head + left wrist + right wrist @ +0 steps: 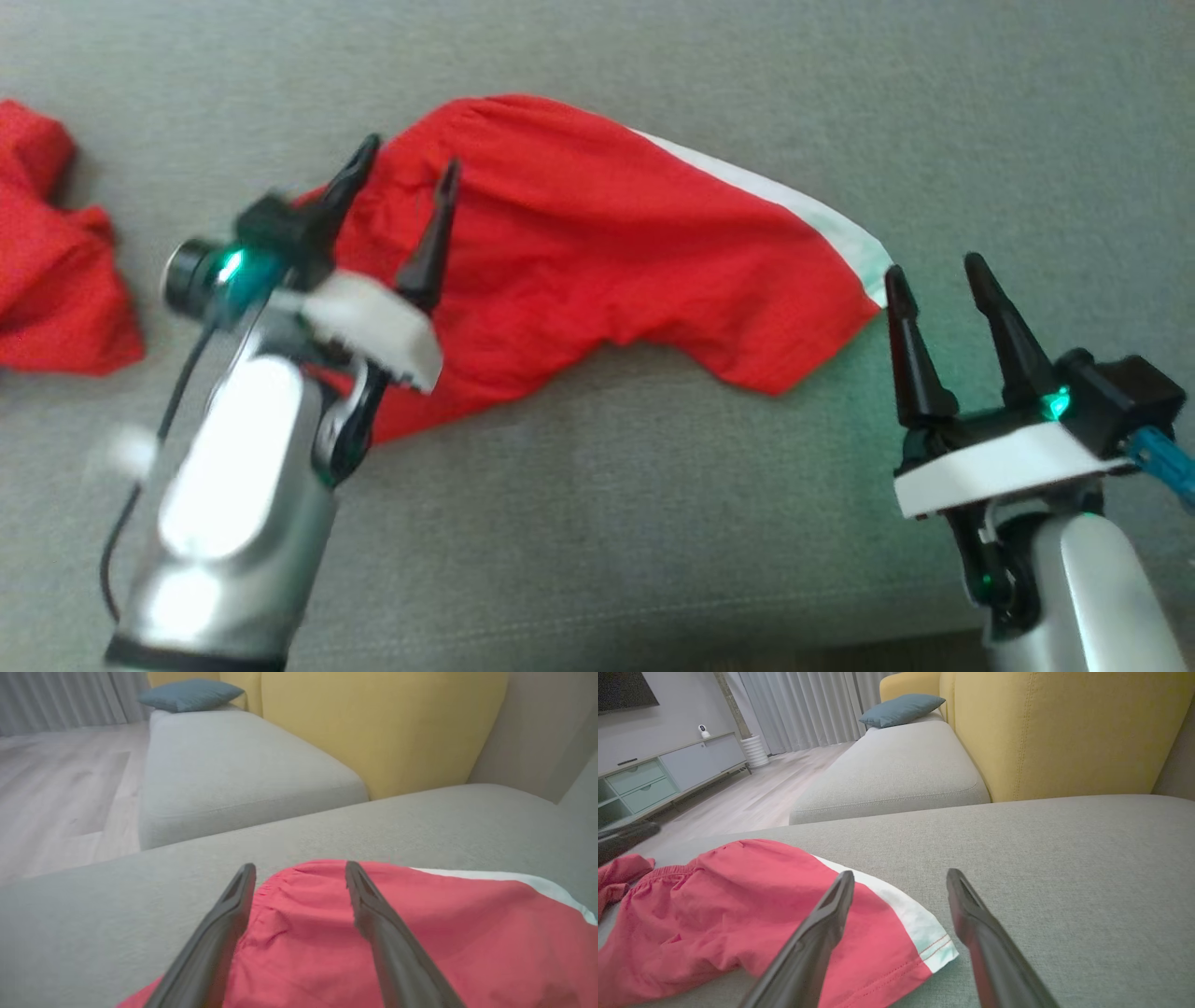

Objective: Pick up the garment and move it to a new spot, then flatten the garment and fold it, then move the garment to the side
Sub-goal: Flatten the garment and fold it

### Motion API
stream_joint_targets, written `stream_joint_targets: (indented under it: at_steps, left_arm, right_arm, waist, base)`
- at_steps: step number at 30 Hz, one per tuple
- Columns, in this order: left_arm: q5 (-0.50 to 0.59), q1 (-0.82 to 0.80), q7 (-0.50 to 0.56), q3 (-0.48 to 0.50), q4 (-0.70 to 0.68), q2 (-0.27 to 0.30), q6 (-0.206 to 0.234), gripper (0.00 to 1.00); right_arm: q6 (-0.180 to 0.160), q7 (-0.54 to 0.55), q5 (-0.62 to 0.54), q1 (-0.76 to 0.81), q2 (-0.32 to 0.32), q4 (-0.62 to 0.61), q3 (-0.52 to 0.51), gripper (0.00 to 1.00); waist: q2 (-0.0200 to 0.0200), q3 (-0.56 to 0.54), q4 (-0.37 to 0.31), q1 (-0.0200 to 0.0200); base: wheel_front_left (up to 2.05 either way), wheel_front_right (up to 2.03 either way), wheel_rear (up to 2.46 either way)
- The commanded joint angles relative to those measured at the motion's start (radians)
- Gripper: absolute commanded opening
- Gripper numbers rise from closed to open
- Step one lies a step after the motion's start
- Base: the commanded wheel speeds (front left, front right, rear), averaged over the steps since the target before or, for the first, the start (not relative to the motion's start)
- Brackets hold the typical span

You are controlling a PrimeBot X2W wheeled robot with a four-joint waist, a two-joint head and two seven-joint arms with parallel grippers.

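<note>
Nearest to us, the left arm (pixel 233 485) reaches in low. The left jaws are spread wide and hold nothing. They straddle the gathered waistband (pixel 280 882), one finger over red cloth, the other at its edge. We cannot tell whether they touch it.

Over on the right, the right jaws are just as wide and just as empty. They sit at the leg hem (pixel 924 933), one finger over the white stripe, the other over bare sofa (pixel 653 523).

Between the two lies the garment (pixel 597 243), red shorts stretched across the seat in a long curve from waistband to hem. It is opened out, but we see wrinkles near the waist and a sagging lower edge. There is no fold in it yet.

So where are we? By our reckoning it is laid on its spot and we are into the flattening, with both ends lined up for a tug or a smoothing stroke. The fold and the move to the side are left to do.

Off to the left a second red cloth (pixel 56 271) sits crumpled, well apart. Beyond the seat are the yellow backrest (pixel 1064 732), a blue cushion (pixel 901 709) and pale floor (pixel 752 798).
</note>
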Motion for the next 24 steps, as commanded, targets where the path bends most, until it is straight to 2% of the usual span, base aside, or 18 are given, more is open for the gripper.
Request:
stream_joint_targets:
  at_steps: [1, 6, 13, 14, 15, 16, 24]
  left_arm:
    - [-0.013, -0.066, 0.03, 0.023, 0.012, 0.012, -0.013, 1.0]
    - [-0.04, -0.198, 0.105, 0.012, 0.183, 0.001, -0.038, 1.0]
    - [-0.046, -0.295, 0.234, 0.003, 0.384, 0.014, -0.039, 1.0]
    - [-0.049, -0.302, 0.244, 0.003, 0.4, 0.013, -0.038, 0.86]
    - [-0.051, -0.307, 0.249, 0.004, 0.413, 0.012, -0.036, 0.07]
    - [-0.052, -0.31, 0.251, 0.003, 0.424, 0.011, -0.034, 0.0]
    - [-0.038, -0.305, 0.138, -0.009, 0.401, 0.002, -0.011, 0.0]
  right_arm:
    - [0.004, -0.012, 0.006, -0.033, -0.003, -0.032, 0.032, 1.0]
    - [0.004, -0.032, 0.021, -0.059, -0.003, -0.01, 0.045, 1.0]
    - [0.004, -0.057, 0.035, -0.068, -0.003, 0.025, 0.044, 1.0]
    - [0.004, -0.06, 0.037, -0.069, -0.003, 0.028, 0.044, 1.0]
    - [0.004, -0.062, 0.039, -0.07, -0.003, 0.031, 0.044, 1.0]
    - [0.004, -0.065, 0.04, -0.072, -0.003, 0.034, 0.044, 1.0]
    - [0.004, -0.073, 0.043, -0.077, -0.003, 0.048, 0.035, 1.0]
  waist:
    - [0.0, 0.029, -0.03, 0.0]
    - [0.0, 0.065, -0.075, 0.0]
    - [0.0, 0.082, -0.103, 0.0]
    - [0.0, 0.082, -0.104, 0.0]
    - [0.0, 0.083, -0.104, 0.0]
    - [0.0, 0.084, -0.103, 0.0]
    - [0.0, 0.066, -0.08, 0.0]
  base:
    - [0.0, 0.0, 0.0]
    - [0.0, 0.0, 0.0]
    - [0.0, 0.0, 0.0]
    - [0.0, 0.0, 0.0]
    - [0.0, 0.0, 0.0]
    - [0.0, 0.0, 0.0]
    - [0.0, 0.0, 0.0]
